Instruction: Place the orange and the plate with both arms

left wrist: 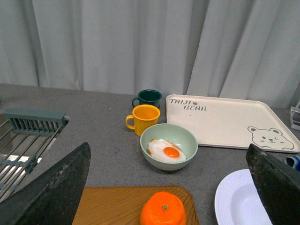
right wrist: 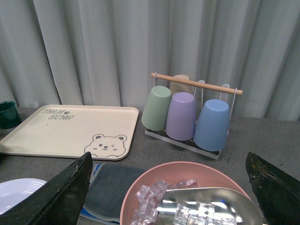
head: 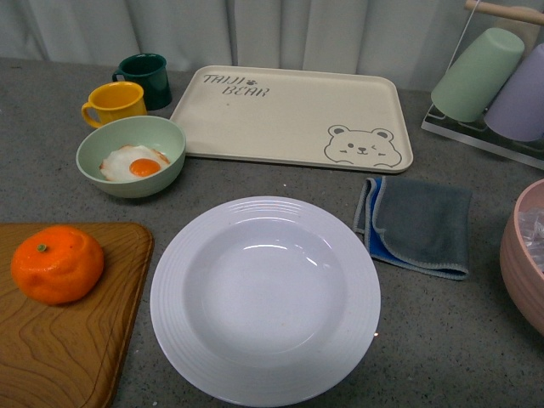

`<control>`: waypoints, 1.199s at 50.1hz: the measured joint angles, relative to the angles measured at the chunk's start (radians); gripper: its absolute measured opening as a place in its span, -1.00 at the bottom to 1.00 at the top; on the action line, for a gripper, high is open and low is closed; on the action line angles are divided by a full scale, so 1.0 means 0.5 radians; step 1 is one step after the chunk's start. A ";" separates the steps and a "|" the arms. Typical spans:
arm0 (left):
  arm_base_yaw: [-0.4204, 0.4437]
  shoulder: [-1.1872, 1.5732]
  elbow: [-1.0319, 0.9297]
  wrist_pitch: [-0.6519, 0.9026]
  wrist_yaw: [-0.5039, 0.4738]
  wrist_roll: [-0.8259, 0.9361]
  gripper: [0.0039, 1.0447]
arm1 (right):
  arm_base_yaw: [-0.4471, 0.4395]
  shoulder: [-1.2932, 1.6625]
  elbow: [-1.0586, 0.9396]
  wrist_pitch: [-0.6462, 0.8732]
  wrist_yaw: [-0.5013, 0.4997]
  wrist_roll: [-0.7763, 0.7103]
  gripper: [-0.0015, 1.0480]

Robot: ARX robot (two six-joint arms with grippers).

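The orange sits on a wooden cutting board at the front left; it also shows in the left wrist view. The white ridged plate lies empty on the table at front centre, and its edge shows in the left wrist view and the right wrist view. Neither arm shows in the front view. My left gripper is open, above and in front of the orange. My right gripper is open over a pink bowl of ice.
A cream bear tray lies at the back. A pale green bowl with a fried egg, a yellow mug and a dark green mug stand back left. A grey cloth, a cup rack and the pink bowl stand right. A dish rack stands far left.
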 joint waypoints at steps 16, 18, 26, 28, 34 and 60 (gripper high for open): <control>0.000 0.000 0.000 0.000 0.000 0.000 0.88 | 0.000 0.000 0.000 0.000 0.000 0.001 0.82; 0.000 0.000 0.000 0.000 0.000 0.000 0.88 | 0.000 0.000 0.000 0.000 0.000 0.000 0.82; 0.000 0.000 0.000 0.000 0.000 0.000 0.88 | 0.000 0.000 0.000 0.000 0.000 0.000 0.82; 0.000 0.000 0.000 0.000 0.000 0.000 0.88 | 0.000 0.000 0.000 0.000 0.000 0.000 0.82; 0.012 0.302 0.163 -0.395 0.082 -0.126 0.88 | 0.000 0.000 0.000 0.000 0.000 0.000 0.82; -0.034 2.390 0.555 0.405 0.175 -0.124 0.88 | 0.000 0.000 0.000 0.000 0.000 0.000 0.82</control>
